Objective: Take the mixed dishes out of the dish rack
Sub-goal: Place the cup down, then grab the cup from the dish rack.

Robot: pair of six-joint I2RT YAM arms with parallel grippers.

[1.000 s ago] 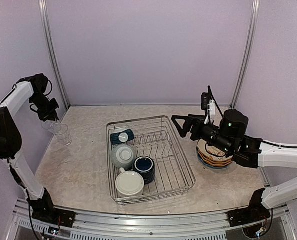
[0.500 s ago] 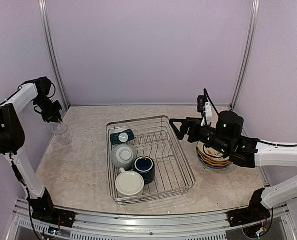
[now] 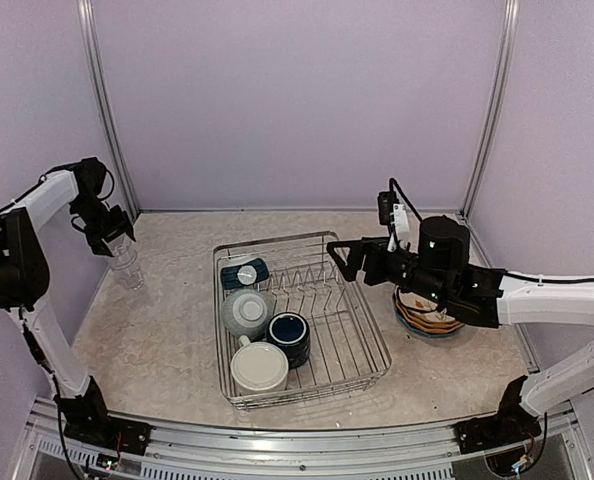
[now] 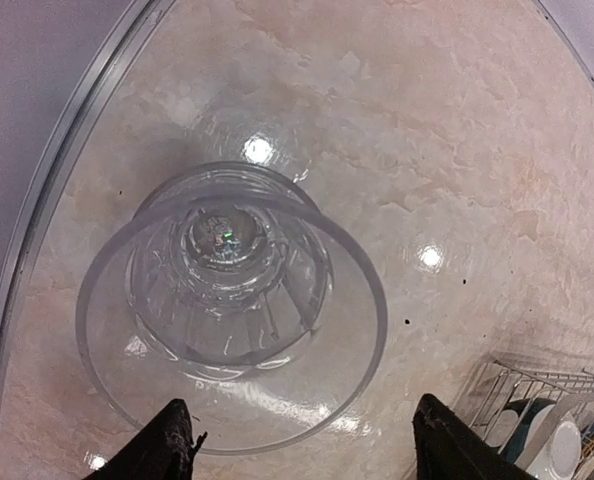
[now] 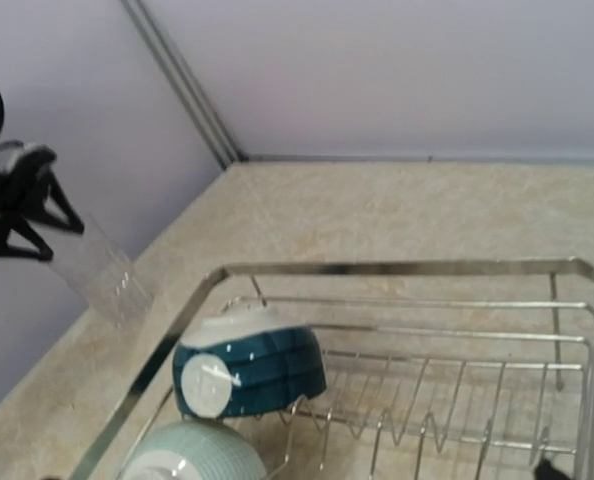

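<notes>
Our left gripper hangs over 2 nested clear tumblers that stand on the table, left of the dish rack. Only its fingertips show, spread wide. We cannot tell whether they touch the rim. The right gripper gapes above the rack's far side, and its arm hides most of the stacked plates. The teal bowl lies in the rack.

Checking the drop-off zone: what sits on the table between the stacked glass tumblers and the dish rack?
Nothing; the top view shows only bare table between the tumblers and the dish rack.
</notes>
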